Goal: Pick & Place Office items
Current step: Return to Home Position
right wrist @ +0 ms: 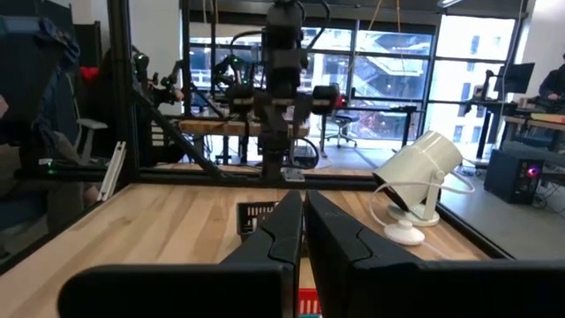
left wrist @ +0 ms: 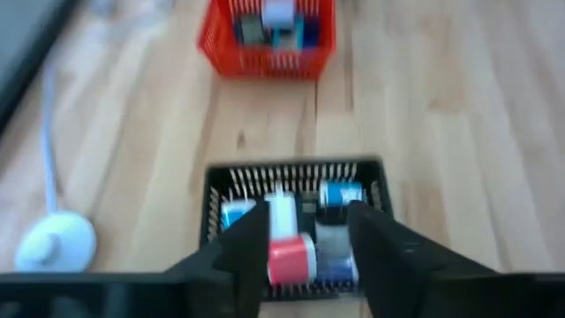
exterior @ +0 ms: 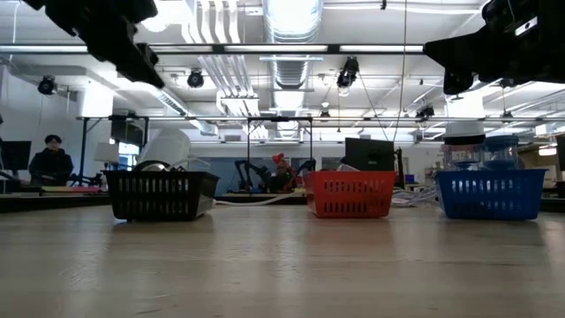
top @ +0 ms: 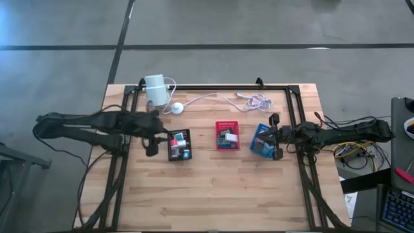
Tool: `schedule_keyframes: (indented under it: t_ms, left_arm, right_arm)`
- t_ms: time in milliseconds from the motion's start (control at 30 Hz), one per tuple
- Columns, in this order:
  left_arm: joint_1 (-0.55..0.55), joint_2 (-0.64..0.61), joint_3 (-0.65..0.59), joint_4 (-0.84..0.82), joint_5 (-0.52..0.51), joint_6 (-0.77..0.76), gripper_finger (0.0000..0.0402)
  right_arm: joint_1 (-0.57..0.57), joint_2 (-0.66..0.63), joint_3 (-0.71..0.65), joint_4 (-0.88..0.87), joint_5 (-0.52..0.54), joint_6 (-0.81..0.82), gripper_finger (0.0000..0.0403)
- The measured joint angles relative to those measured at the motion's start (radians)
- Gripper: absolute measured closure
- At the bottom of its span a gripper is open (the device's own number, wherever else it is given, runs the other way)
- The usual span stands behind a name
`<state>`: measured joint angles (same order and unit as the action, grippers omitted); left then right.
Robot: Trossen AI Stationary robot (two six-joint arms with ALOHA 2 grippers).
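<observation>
The office items lie as small coloured pieces inside three trays in a row on the wooden table: a black tray (top: 171, 153), a red tray (top: 227, 147) and a blue tray (top: 257, 150). My left gripper (top: 158, 138) hangs open above the black tray's left side. In the left wrist view its fingers (left wrist: 252, 252) frame a pink-and-white piece (left wrist: 291, 258) that lies in the tray (left wrist: 291, 170) among blue ones. My right gripper (right wrist: 302, 208) is shut, empty and level, raised over the blue tray's right edge (top: 275, 138).
A white cylinder device (top: 155, 87) stands at the table's far left, with its round white puck (top: 176, 108) and white cable (top: 220, 98) trailing along the far edge. A black frame (top: 294, 116) borders the work area. Bare wood (top: 213, 194) spreads toward the near edge.
</observation>
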<state>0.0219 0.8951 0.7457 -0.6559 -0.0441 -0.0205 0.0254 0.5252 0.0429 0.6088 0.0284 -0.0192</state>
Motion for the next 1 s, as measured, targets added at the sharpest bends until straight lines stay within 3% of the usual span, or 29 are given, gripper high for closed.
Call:
schedule_keyframes:
  t_ms: [133, 333, 600, 1000]
  left_arm:
    - [0.0, -0.159, -0.091, 0.147, 0.014, 0.018, 0.0303]
    - [0.0, -0.354, -0.28, 0.384, 0.115, 0.066, 0.0393]
    - [0.001, -0.561, -0.41, 0.493, 0.181, 0.079, 0.0398]
    - [0.001, -0.652, -0.571, 0.722, 0.184, 0.093, 0.0399]
  right_arm:
    - [0.0, 0.0, 0.0, 0.0, 0.001, 0.002, 0.039]
    - [0.0, 0.0, 0.0, 0.0, 0.001, 0.017, 0.039]
    - [-0.001, -0.001, 0.0, -0.006, 0.075, 0.005, 0.0392]
    - [-0.075, -0.055, 0.0, -0.024, -0.052, 0.079, 0.0394]
